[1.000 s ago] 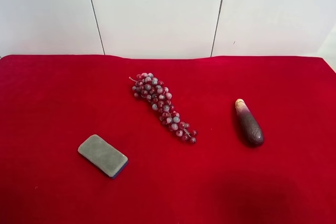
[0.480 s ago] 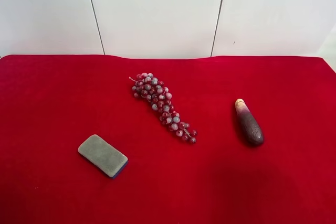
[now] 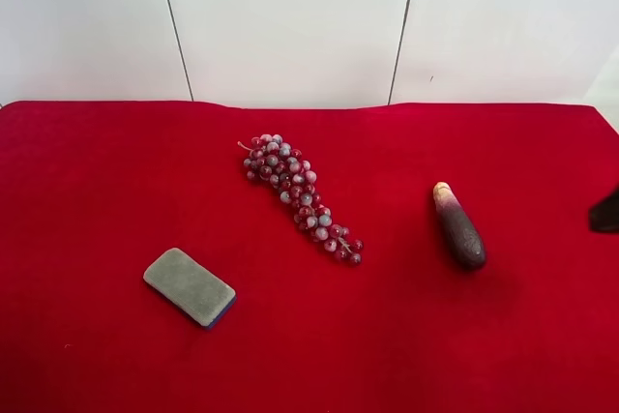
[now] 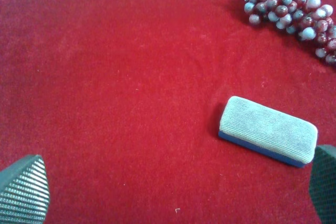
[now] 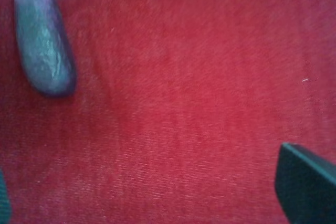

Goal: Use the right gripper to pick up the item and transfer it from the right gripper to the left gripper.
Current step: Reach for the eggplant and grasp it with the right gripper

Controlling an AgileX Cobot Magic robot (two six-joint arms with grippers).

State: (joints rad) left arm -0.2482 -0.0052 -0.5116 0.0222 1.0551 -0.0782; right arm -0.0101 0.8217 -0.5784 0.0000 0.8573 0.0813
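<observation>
Eggplant (image 3: pixel 459 227) lay on the right side of the red cloth (image 3: pixel 87 191), pale tip pointing far, fat end near, well apart from the grape bunch (image 3: pixel 300 195) at centre and the grey sponge (image 3: pixel 190 286) at near left. Nothing was touching it.

Right gripper (image 5: pixel 147 182) was spread wide and empty, hovering over bare cloth just beside the eggplant's fat end. Not yet straddling it. Only a black corner of it showed at the overhead view's right edge.

Left gripper (image 4: pixel 173 192) was also spread, holding nothing, above the cloth near the sponge.

Handling, my read: glossy skin, so likely slippery; probably a light, rigid prop (can't confirm from looks). The taper could squirt it toward the thin end under squeeze. I'd pinch across the thick belly, jaws square to the long axis, leaving the tan end free for the left gripper to take.
</observation>
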